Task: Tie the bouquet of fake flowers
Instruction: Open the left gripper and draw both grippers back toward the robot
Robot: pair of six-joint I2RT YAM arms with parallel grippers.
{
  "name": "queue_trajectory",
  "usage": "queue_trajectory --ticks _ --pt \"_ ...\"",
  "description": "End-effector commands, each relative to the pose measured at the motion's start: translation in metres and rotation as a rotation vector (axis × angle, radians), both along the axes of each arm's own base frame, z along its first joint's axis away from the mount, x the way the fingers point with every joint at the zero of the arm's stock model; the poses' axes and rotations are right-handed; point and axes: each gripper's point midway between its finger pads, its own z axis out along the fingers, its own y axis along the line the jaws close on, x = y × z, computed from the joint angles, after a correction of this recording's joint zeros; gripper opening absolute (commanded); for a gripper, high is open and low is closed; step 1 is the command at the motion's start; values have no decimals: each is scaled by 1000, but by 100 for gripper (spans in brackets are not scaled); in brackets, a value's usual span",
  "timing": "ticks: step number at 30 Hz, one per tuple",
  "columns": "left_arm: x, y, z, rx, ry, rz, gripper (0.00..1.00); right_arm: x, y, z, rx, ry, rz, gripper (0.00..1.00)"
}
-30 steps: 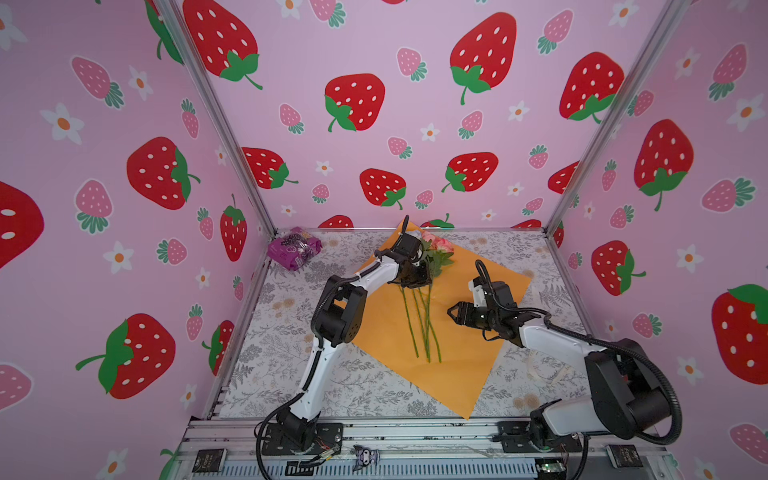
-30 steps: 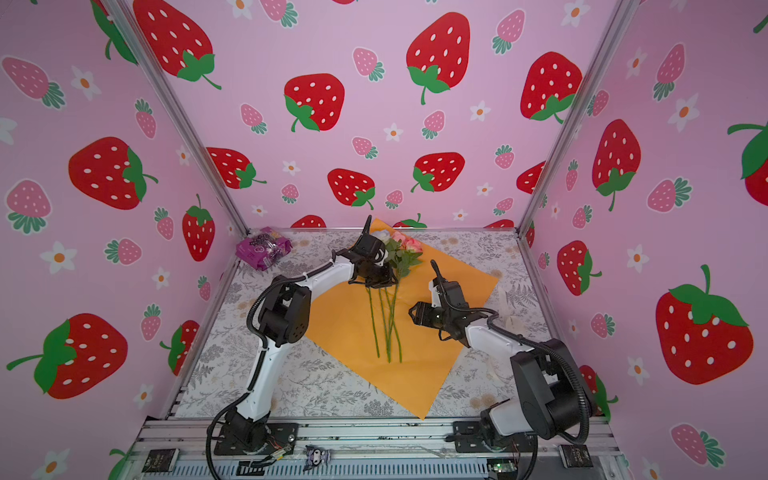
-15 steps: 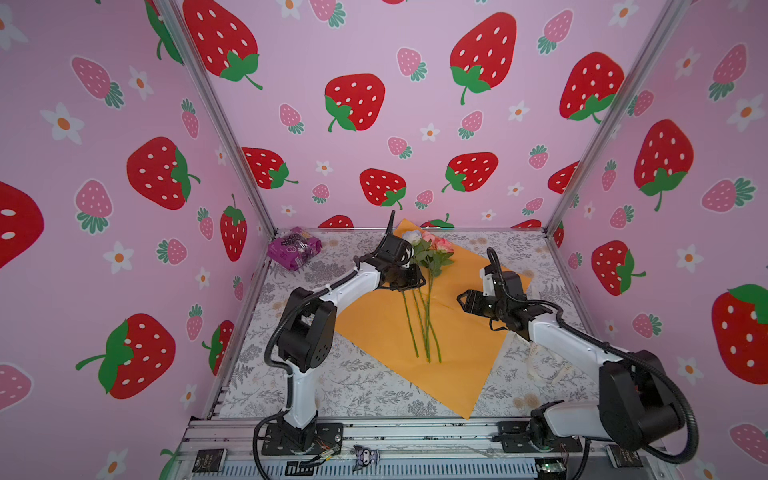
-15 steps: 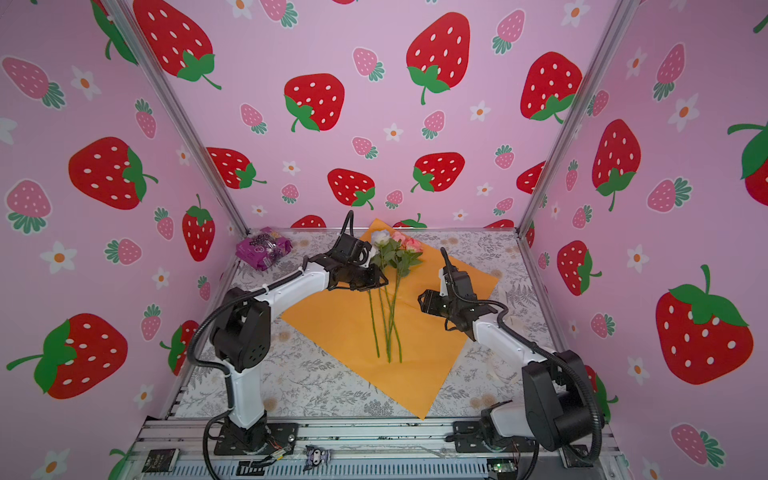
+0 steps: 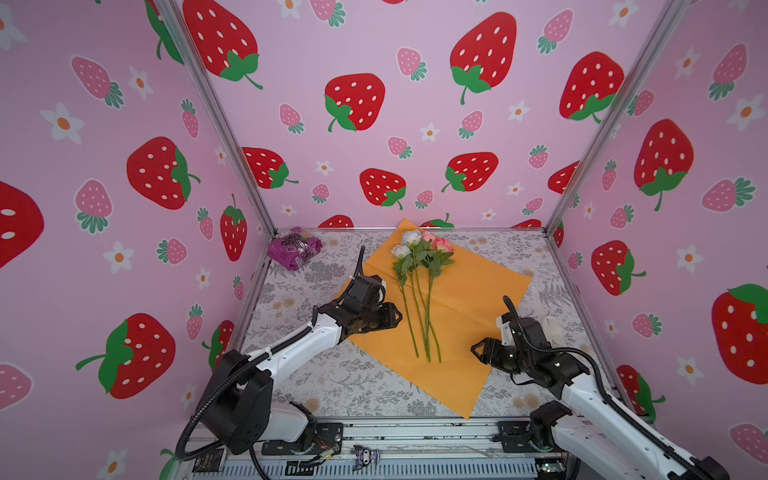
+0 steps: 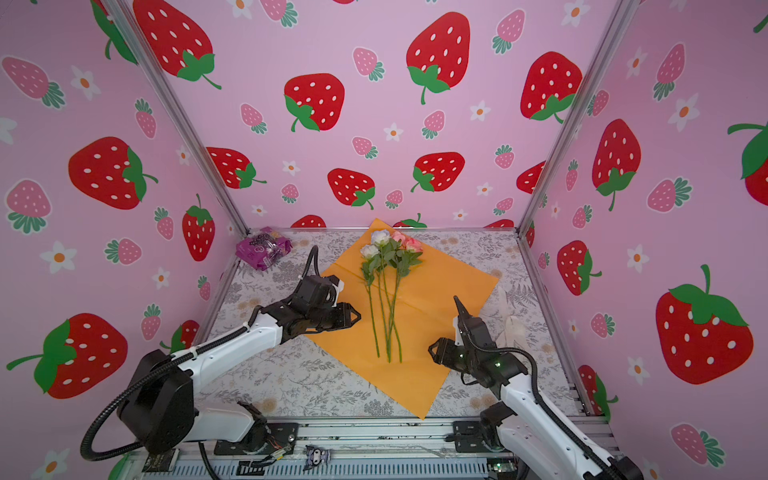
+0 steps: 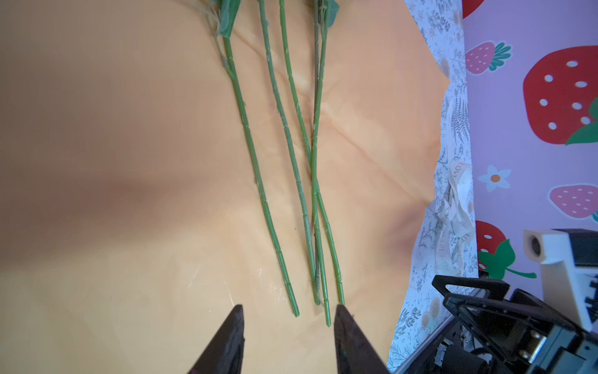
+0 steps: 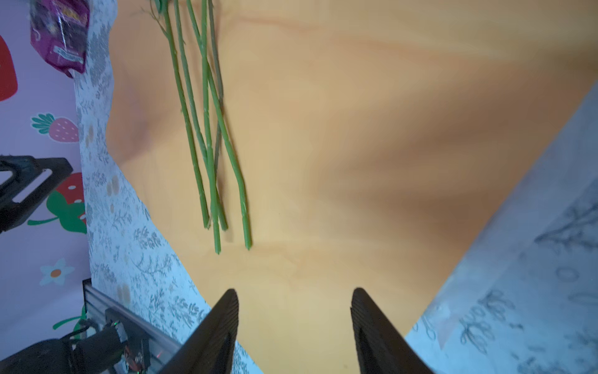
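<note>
1. The flowers (image 5: 419, 257) lie loose on the orange paper (image 5: 469, 291). Their heads point to the back wall and their cut ends to the front.
2. The stems (image 7: 284, 129) lie close together but are not bunched. Two cross near the ends and one lies a little apart.
3. The paper rests flat and cornerwise on the desk (image 5: 332, 374). It shows a crease or two, but no edge is folded over the stems.
4. A pale ribbon (image 7: 456, 200) lies crumpled on the desk just off the paper's right edge. It is well apart from the flowers and neither tool touches it.
5. The left tool (image 7: 289, 311) has its jaws apart and holds nothing. It hangs over the paper's left part, and its wrist view shows the stem ends just ahead of its tips.
6. The right tool (image 8: 293, 291) stands wide and empty above the paper's front right edge, with the stem ends near it.
7. The purple packet (image 5: 294, 248) sits in the far left corner and seems to play no part.
8. I judge the task to be at an early stage, with only the laying-out done. The stems are yet to be gathered, the paper wrapped round them, the ribbon fetched and the knot tied.
</note>
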Motion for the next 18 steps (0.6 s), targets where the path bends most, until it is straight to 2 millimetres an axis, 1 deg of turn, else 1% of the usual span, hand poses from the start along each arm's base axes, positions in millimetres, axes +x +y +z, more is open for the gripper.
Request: queue_trajectory --ticks 1,4,7,9,11,14,18 --pt "-1 9 7 -18 -42 66 48 -39 -11 -19 -30 162 -10 60" --pt "-5 16 10 -11 -59 80 49 -58 -14 -32 -44 238 8 60" --pt "-8 17 15 -12 -75 74 52 -65 -16 -40 -56 254 4 61" --pt "-9 19 14 -2 -74 72 52 -69 -12 -42 -33 270 21 61" --pt "-9 19 14 1 -74 73 53 -73 -9 -48 -17 288 37 61" --pt "-8 19 12 4 -70 74 54 -74 -6 -59 -13 306 46 61" --pt "-8 20 11 15 -67 74 54 -65 11 -59 74 277 65 62"
